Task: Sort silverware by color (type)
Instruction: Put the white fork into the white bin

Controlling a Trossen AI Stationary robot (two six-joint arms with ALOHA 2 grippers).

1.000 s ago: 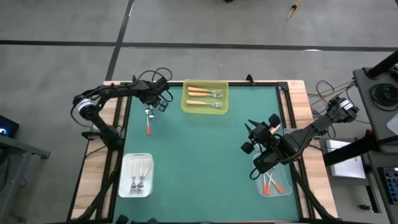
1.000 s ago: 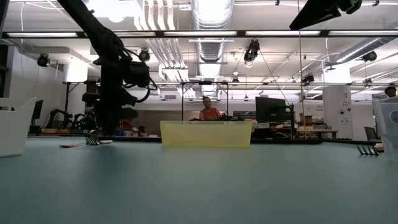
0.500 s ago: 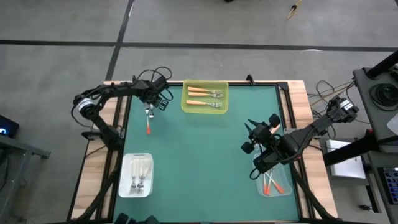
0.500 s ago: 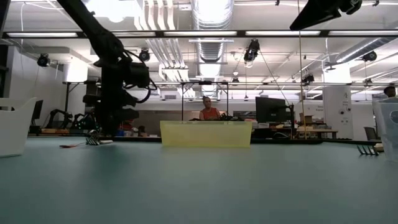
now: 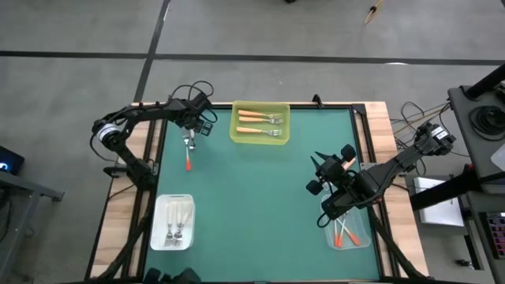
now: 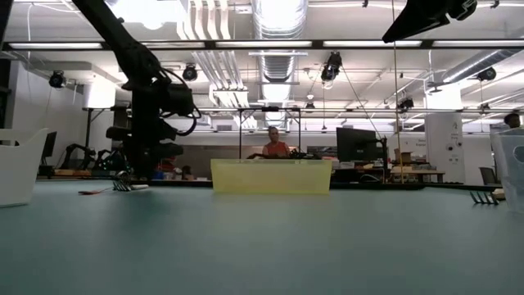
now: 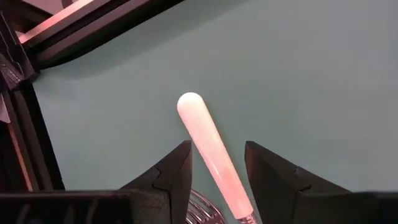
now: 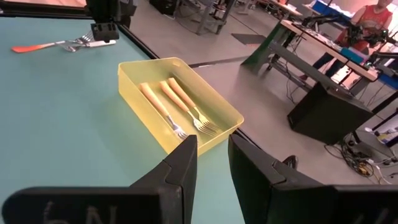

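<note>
Bench: green top, lab room behind.
L gripper: far-left corner, fingers apart astride pale-handled fork, not gripping.
R gripper: near right edge, fingers narrow, empty.
Yellow tray: far edge, three orange-handled forks.

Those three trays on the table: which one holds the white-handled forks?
The white tray at the near-left corner holds them. The yellow tray at the far edge has light orange handles, and the clear tray at the near right has red-orange ones.

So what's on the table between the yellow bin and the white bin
In the high view, a red-orange fork and a white-handled fork lie between the yellow bin and white bin, otherwise bare green mat.
</note>
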